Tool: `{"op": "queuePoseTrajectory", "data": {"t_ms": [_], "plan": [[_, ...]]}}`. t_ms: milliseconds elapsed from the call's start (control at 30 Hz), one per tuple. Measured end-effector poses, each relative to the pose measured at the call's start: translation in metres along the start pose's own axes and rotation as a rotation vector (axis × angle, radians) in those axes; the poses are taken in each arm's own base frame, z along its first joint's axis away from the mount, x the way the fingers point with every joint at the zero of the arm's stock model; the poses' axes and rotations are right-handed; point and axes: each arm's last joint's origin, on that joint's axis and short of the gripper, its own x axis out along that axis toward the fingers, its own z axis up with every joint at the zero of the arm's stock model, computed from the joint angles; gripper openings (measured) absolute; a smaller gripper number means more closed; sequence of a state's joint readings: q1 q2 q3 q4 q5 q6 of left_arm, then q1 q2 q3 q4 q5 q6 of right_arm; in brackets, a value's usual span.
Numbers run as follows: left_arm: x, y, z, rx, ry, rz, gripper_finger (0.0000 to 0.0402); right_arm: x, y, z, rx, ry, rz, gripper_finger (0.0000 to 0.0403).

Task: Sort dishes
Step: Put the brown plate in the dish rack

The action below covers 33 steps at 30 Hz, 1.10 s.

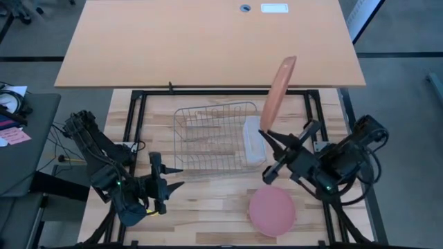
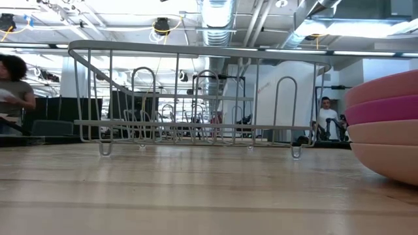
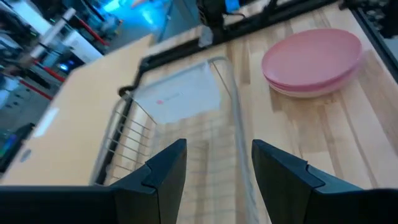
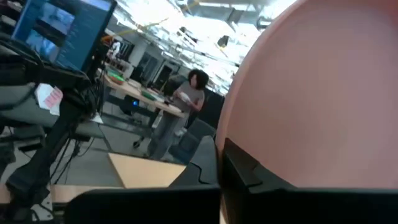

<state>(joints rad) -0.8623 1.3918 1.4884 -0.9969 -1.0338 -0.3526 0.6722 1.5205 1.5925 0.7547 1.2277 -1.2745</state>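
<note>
Clearly, the right gripper (image 1: 265, 133), clamped on the rim of a salmon plate (image 1: 277, 93) held edge-up beside the wire rack (image 1: 213, 138), could let it swing or slip, since its length runs away toward the far table (image 1: 173, 41), while the left gripper (image 1: 173, 178) waits open.

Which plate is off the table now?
The salmon plate, gripped on edge by the right gripper above the rack; the others lie stacked.

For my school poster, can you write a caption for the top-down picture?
Right claw lifts a salmon plate edge-up beside the wire rack; stacked plates wait below.
</note>
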Motion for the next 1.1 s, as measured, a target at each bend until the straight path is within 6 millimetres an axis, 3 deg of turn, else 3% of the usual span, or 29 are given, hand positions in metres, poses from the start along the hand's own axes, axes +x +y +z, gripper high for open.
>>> {"op": "queuePoseTrajectory", "data": {"t_ms": [333,433,567,667,767,900,1100], "plan": [[-0.004,0.004,0.013,-0.040,-0.070,0.045,0.0175,0.012,-0.032,-0.008,0.252,0.055,0.002,0.0000],[-0.004,0.004,0.012,-0.029,-0.064,0.047,0.0175,0.018,-0.043,-0.021,0.315,0.092,0.053,0.0000],[-0.004,0.004,0.012,-0.022,-0.063,0.046,0.0175,0.029,-0.079,-0.047,0.515,0.152,0.168,0.0000],[-0.004,0.004,0.012,-0.020,-0.063,0.046,0.0175,0.041,-0.092,-0.068,0.593,0.244,0.241,0.0000],[-0.004,0.004,0.012,-0.002,-0.063,0.047,0.0175,0.053,-0.084,-0.084,0.609,0.332,0.289,0.0000],[-0.004,0.004,0.012,0.017,-0.065,0.055,0.0175,0.066,-0.053,-0.106,0.628,0.421,0.392,0.0000],[0.000,0.007,0.013,0.051,-0.062,0.097,0.0175,0.078,-0.009,-0.153,0.723,0.475,0.392,0.0000]]}}
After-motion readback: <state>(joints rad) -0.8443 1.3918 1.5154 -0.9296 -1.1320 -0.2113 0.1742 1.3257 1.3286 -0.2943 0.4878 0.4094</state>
